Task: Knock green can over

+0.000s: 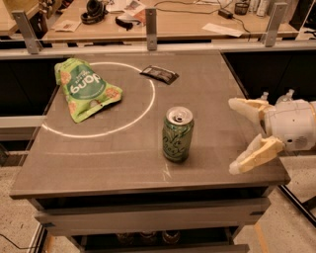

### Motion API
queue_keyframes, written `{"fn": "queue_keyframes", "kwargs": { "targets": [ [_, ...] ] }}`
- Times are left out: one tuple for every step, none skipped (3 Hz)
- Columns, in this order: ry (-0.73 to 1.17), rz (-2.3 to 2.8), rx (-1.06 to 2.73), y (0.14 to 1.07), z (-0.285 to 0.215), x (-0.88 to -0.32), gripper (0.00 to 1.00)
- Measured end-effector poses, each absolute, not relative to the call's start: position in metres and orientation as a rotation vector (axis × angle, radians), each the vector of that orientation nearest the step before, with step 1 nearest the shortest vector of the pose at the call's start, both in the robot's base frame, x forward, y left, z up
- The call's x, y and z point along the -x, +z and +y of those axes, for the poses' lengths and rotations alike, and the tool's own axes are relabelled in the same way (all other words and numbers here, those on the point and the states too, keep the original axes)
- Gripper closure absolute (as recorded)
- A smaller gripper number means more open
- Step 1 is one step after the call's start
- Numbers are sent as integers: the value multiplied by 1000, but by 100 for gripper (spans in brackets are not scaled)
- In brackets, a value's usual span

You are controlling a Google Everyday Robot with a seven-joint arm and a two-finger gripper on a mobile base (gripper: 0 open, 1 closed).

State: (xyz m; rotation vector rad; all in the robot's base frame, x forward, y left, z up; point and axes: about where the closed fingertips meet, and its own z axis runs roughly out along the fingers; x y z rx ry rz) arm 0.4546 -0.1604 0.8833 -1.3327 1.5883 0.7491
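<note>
The green can (177,134) stands upright on the grey table (98,163), near its front middle, with a silver top and pull tab. My gripper (234,136) comes in from the right edge of the table, level with the can and about a can's width to its right. Its two cream fingers (253,157) are spread wide apart and hold nothing.
A flat green snack bag (84,89) lies at the back left, on a white circle line. A small dark packet (159,74) lies at the back middle. A desk with cables and headphones (94,11) stands behind the table's rail.
</note>
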Motion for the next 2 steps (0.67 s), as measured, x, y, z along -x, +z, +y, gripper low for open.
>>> {"fn": "queue_keyframes", "kwargs": {
  "targets": [
    [746, 1618, 1366, 876, -145, -456, 0],
    [745, 1620, 1371, 876, -144, -456, 0]
  ]
}}
